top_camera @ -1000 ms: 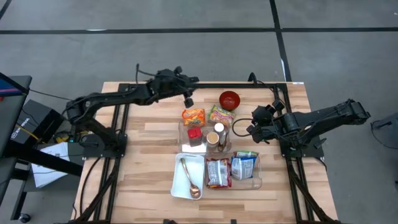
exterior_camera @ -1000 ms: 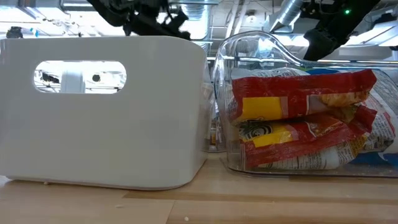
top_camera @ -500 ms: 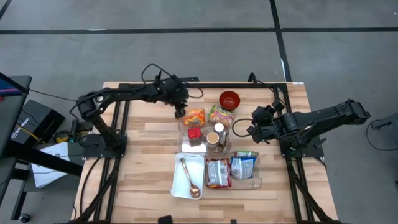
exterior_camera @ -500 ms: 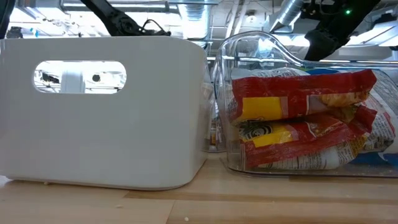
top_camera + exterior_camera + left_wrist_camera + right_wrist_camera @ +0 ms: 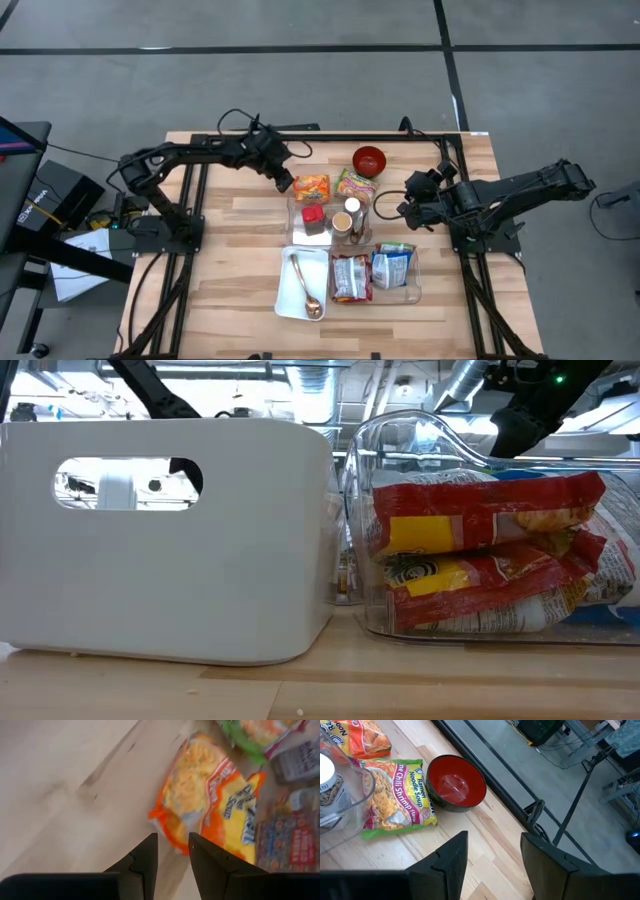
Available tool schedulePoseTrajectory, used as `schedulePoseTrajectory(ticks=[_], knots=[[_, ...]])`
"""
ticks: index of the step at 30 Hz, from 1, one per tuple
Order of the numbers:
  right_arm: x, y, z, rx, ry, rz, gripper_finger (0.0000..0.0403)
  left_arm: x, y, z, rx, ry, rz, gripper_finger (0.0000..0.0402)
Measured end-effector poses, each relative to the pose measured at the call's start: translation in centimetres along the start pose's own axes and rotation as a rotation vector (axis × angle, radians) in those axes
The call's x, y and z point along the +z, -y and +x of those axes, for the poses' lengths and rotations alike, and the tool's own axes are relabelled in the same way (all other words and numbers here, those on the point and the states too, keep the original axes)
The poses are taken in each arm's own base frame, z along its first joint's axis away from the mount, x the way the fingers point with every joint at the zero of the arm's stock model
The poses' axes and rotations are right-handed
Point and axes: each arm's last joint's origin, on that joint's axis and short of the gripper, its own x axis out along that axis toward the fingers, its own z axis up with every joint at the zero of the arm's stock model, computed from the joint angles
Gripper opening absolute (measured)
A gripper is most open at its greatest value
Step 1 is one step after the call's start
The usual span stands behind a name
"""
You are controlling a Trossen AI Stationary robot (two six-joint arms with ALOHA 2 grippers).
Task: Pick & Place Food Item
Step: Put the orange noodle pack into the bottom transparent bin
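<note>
An orange noodle packet [image 5: 311, 187] lies flat on the wooden table, with a green noodle packet [image 5: 355, 185] to its right and a red bowl [image 5: 369, 160] behind that. My left gripper [image 5: 283, 179] is open with a narrow gap. It is low over the table at the orange packet's left end [image 5: 167, 832]; I cannot see it touch the packet. My right gripper [image 5: 403, 205] is open and empty at the table's right, facing the red bowl [image 5: 455, 782] and the green packet [image 5: 395, 800].
A clear container [image 5: 330, 220] with a red-lidded jar and bottles stands just near of the packets. Nearer still are a white bin [image 5: 305, 285] holding a spoon and a clear bin [image 5: 378, 272] with snack bags; both fill the low view [image 5: 170, 540].
My left gripper has moved from the far side toward the table's near edge and a little left. It has gone down to the orange packet's left end. My right arm has kept still.
</note>
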Motion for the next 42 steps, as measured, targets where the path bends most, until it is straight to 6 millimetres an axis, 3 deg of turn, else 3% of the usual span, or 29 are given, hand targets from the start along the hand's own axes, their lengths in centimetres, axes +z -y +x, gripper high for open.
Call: schedulePoseTrajectory(ticks=[12, 19, 24, 42], knots=[[0.0, 0.0, 0.0, 0.0, 0.0, 0.0, 0.0175, -1.1, -0.2, 0.7, -0.023, 0.049, -0.098, 0.0111], [-0.1, 0.0, 0.0, 0.017, -0.018, -0.007, 0.0175, -2.7, -0.6, 1.3, -0.024, 0.047, -0.21, 0.0123], [-0.1, 0.0, 0.0, 0.016, -0.018, -0.007, 0.0175, -2.5, -0.5, 1.5, -0.061, 0.129, -0.231, 0.0131], [-0.2, -0.1, -0.1, 0.022, -0.017, -0.014, 0.0175, -3.4, -0.2, 2.1, -0.085, 0.156, -0.238, 0.0131]])
